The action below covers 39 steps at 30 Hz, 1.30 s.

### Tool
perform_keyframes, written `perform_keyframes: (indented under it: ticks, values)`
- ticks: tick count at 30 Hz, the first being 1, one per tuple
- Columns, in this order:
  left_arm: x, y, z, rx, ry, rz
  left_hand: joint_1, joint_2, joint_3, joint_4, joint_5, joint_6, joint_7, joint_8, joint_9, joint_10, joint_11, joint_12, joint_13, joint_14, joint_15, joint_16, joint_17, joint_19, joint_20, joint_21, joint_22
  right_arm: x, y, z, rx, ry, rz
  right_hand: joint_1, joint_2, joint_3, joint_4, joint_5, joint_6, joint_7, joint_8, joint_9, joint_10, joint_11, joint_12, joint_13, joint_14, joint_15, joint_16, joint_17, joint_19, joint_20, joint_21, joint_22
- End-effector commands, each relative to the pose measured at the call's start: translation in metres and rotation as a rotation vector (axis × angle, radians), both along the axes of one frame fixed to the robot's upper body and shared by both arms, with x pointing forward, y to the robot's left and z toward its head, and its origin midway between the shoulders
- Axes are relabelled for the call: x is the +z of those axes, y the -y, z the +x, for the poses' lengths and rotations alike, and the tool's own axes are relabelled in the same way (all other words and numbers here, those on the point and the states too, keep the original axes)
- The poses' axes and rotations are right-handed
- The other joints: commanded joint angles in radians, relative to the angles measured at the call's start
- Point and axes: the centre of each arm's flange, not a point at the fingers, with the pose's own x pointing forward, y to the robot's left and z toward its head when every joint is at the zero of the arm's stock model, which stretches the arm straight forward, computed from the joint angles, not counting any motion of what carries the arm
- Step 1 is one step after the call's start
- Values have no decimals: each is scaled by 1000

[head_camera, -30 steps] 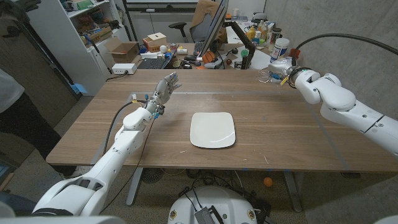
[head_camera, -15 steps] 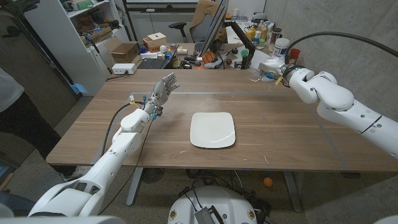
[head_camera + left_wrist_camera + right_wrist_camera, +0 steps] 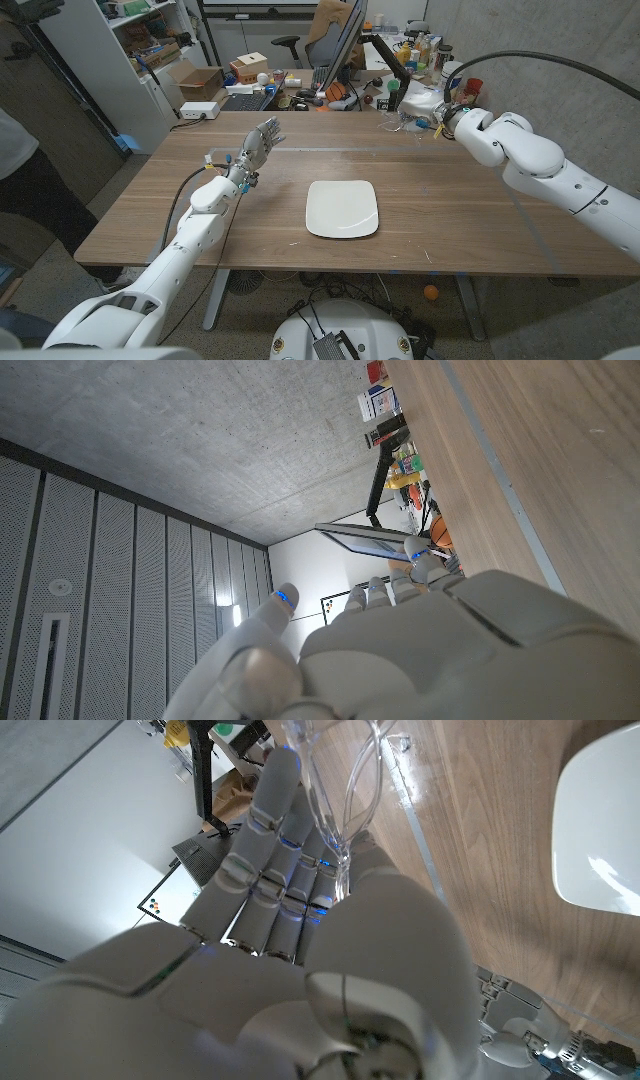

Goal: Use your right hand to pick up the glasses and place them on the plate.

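The right hand [image 3: 445, 115] has the glasses [image 3: 345, 780] pinched against its fingers, lifted at the table's one o'clock corner; clear, glossy plastic, thin curved frame. So the pickup looks done, and the carry and set-down remain. The plate [image 3: 342, 208], a white rounded square, smooth and bare, sits mid-table. At ten o'clock the left hand [image 3: 258, 142] holds nothing, fingers apart.

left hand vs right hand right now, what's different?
The right hand grips the clear glasses; the left hand holds nothing, fingers apart. In the head view the right hand is at the table's far edge, the left hand over the table nearer the white plate. Both are white.
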Motion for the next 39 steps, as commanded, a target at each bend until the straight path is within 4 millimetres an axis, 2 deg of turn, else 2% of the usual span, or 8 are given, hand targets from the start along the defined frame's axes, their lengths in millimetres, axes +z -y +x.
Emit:
perform_keyframes:
  ticks: [1,8,25,39]
  values:
    - [-3,-7,0,6,0,-9,-9,99,4,-1,5,-54,0,3,4,-86,-1,6,1,-72,3,-2,3,-66,6,-2,4,0,-32,-15,128,-3,-52,58,60,11,10,8,64,-60,5,2,14,-21,5,7,70,-108,-4,5,-24,-64,10,0]
    - [-1,-9,0,9,3,-8,-9,99,4,-1,5,-54,0,3,4,-86,-1,6,1,-71,3,-2,3,-65,7,-3,4,-5,-46,-25,184,4,-90,58,60,11,10,8,64,-59,5,4,13,-16,5,10,73,-108,-9,10,-27,-64,20,-5]
    - [2,-5,6,-2,-2,0,-9,98,4,-1,5,-54,0,3,4,-86,-1,5,1,-71,3,-2,3,-64,7,-8,4,-19,-65,-36,255,-40,-152,59,61,11,11,8,66,-57,4,5,16,-14,3,13,81,-108,-23,20,-34,-64,43,-18]
    - [3,-3,8,-6,-10,9,-9,98,4,-1,5,-54,-1,3,4,-86,0,5,1,-71,3,-2,3,-63,8,-10,4,-40,-80,-32,310,-131,-186,59,61,10,11,7,65,-58,2,6,16,-17,-2,13,85,-107,-34,21,-41,-65,58,-28]
